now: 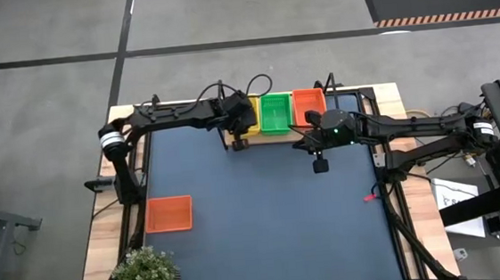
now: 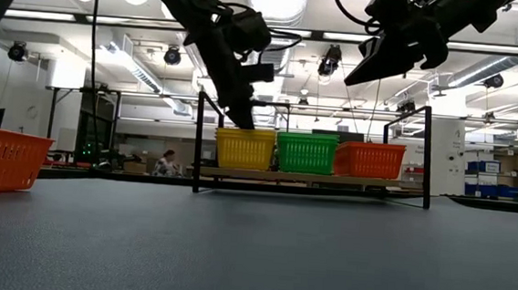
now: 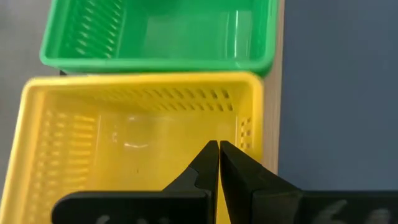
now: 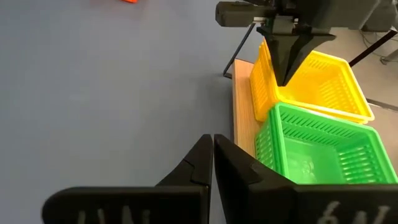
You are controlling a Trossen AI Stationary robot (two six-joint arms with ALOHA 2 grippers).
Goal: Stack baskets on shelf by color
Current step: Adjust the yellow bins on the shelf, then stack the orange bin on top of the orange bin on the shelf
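Observation:
On the wooden shelf (image 1: 272,137) at the table's far edge stand a yellow basket (image 1: 249,110), a green basket (image 1: 275,113) and a red-orange basket (image 1: 308,104), side by side on their bottoms. A second red-orange basket (image 1: 168,213) rests on the table at the near left. My left gripper (image 3: 218,147) is shut, pointing down at the yellow basket's near rim (image 4: 281,87). My right gripper (image 4: 212,142) is shut and empty, raised above the table just in front of the shelf near the red-orange basket (image 2: 369,159). My left gripper's shut fingertips (image 4: 286,79) come from above onto the near side of the yellow basket (image 3: 143,130), near the middle of that side. I cannot tell whether they touch the rim or stand just above it.
A potted plant (image 1: 144,273) stands at the table's near left corner. Black posts (image 2: 197,141) rise at the shelf's ends. The dark blue tabletop (image 1: 274,219) stretches in front of the shelf.

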